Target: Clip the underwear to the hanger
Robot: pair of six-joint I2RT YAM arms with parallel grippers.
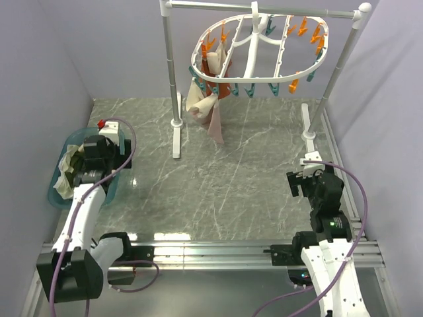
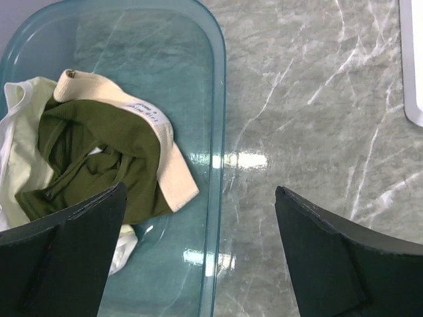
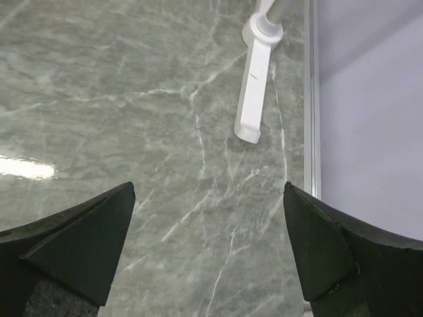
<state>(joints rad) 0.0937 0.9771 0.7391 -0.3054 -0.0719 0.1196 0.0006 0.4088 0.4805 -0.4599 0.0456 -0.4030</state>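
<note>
The olive-green underwear with a beige waistband and small label lies crumpled in a clear teal tub, beside a cream-white cloth. My left gripper is open and empty, hovering over the tub's right rim; in the top view it is over the tub. The white oval hanger with orange and teal clothespins hangs from the stand's bar at the back. My right gripper is open and empty above bare table at the right.
Pinkish-beige and rust-red garments hang clipped at the hanger's left end. The white pole stand has feet on the table. Lilac walls close in both sides. A metal rail runs along the near edge.
</note>
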